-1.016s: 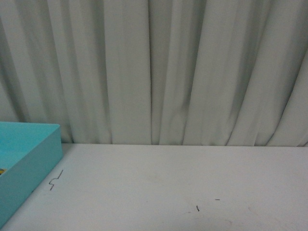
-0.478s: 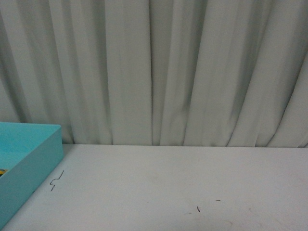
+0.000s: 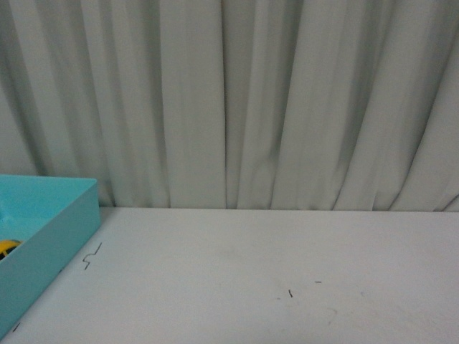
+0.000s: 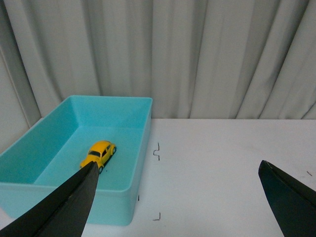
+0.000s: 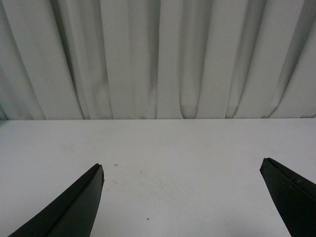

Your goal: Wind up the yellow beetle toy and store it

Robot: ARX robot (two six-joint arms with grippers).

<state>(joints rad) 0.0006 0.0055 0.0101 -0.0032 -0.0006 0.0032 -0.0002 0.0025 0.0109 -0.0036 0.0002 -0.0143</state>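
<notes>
A white table (image 3: 272,272) runs back to a wall of pale grey curtain (image 3: 229,100) hanging in deep vertical folds; a few small dark marks (image 3: 290,293) dot the tabletop. At the table's left end stands a turquoise bin (image 4: 140,143), open-topped and rectangular, with its long sides running away from the robot.

The yellow beetle toy (image 4: 98,154) rests on its wheels on the bin's floor, near the middle, apart from every wall. Its long axis lies on a diagonal across the bin — one end angled toward the bin's far right corner, the other toward the near left — though which end is the nose cannot be told at this size. In the front view only a sliver of yellow (image 3: 7,248) shows over the bin's edge.

The left gripper (image 4: 177,197) is spread wide and holds nothing; the toy sits beyond and just above the tip of one finger (image 4: 64,207), inside the bin, not touching it. The right gripper (image 5: 182,197) is likewise spread wide and empty — bare table lies between and beyond its fingers.
</notes>
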